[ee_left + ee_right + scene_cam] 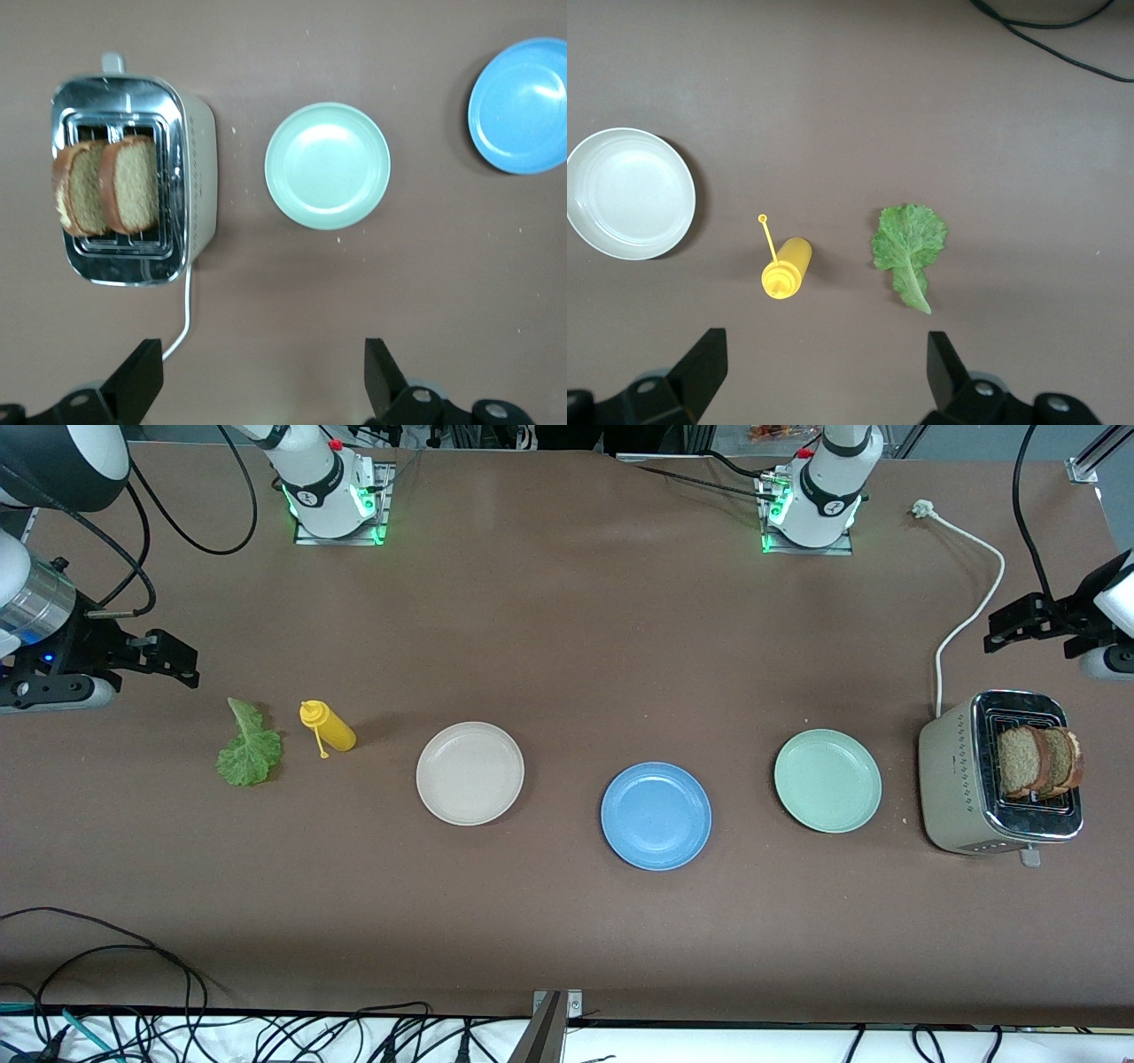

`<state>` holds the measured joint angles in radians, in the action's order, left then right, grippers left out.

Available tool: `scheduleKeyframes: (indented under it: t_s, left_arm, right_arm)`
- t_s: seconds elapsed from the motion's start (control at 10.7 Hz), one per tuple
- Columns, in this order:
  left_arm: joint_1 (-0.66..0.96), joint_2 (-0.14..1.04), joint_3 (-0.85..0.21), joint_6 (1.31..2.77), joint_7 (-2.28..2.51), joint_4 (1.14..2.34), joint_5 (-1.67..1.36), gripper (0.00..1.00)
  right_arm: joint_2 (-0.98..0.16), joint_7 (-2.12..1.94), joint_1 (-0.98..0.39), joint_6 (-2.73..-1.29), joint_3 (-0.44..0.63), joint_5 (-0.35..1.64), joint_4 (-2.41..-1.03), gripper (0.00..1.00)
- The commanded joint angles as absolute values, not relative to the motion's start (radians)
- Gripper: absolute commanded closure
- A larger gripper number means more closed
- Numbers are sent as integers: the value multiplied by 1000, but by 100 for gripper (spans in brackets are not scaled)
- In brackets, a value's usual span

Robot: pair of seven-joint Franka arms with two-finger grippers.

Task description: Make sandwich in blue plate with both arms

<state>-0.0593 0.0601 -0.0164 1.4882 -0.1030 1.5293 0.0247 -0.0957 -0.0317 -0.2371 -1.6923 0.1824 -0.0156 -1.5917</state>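
Blue plate [656, 816] sits empty mid-table, between a cream plate [469, 773] and a green plate [827, 780].

We see both bread slices [1038, 761] standing upright in a toaster [966, 779] at the left arm's end. The lettuce [249, 749] lies flat at the right arm's end, beside a yellow bottle [328, 726].

Our left gripper [264, 385] hangs over bare table near the toaster, its jaws spread wide and holding nothing. Our right gripper [821, 381] hangs near the lettuce and bottle, likewise spread and empty.

We judge these risks:
- The slices stand close together, so fingers may pinch both or knock one.
- The toaster might tip or slide.
- The thin leaf may slip from a grasp.
- The bottle could be bumped.
- Food could land on the wrong plate.

We can read no writing or brand anywhere.
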Motion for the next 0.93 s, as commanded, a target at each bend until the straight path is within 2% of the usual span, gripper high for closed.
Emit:
scheduleKeyframes:
  t_s: [0.0,0.84]
  left_arm:
    - [-52,60,-8,1511,-118,1528,46,0]
    - [-52,63,-18,1557,-103,1523,38,0]
  right_arm:
    - [-98,-43,-232,-1690,183,-14,-1575,0]
    - [-106,-43,-233,-1700,183,-15,-1575,0]
